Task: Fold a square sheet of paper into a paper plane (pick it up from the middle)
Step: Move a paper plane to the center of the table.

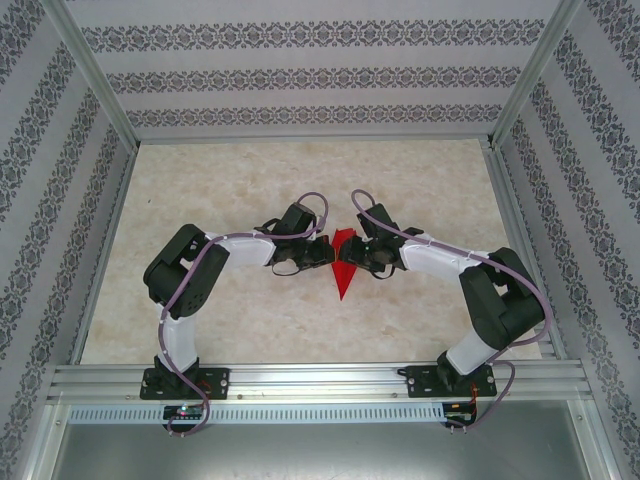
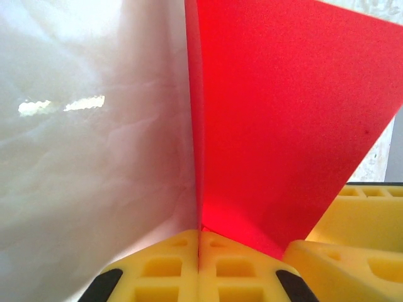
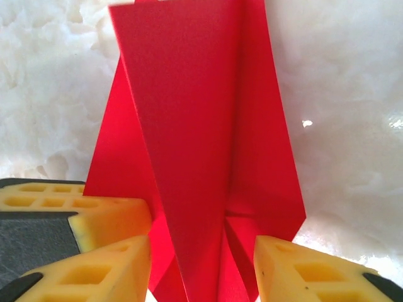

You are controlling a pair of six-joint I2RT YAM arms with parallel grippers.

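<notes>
Grip at left gripper [image 2: 199, 242]: pinched fully shut on the bottom crease of the paper plane [image 2: 283, 126], presumably to hold the fold standing on edge above the table [image 1: 200, 200]. Positioned at table centre, between both tools, with the sharp tip pointing toward the arm bases. Grip at right gripper [image 3: 203, 245]: spread apart, straddling the folded body with a finger [image 3: 302, 270] on either side, not visibly squeezing. Probably placed there to steady or press the wings.

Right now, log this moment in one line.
left gripper: shut on plane | right gripper: open, jaws either side of plane | plane: red, folded, between both grippers
</notes>
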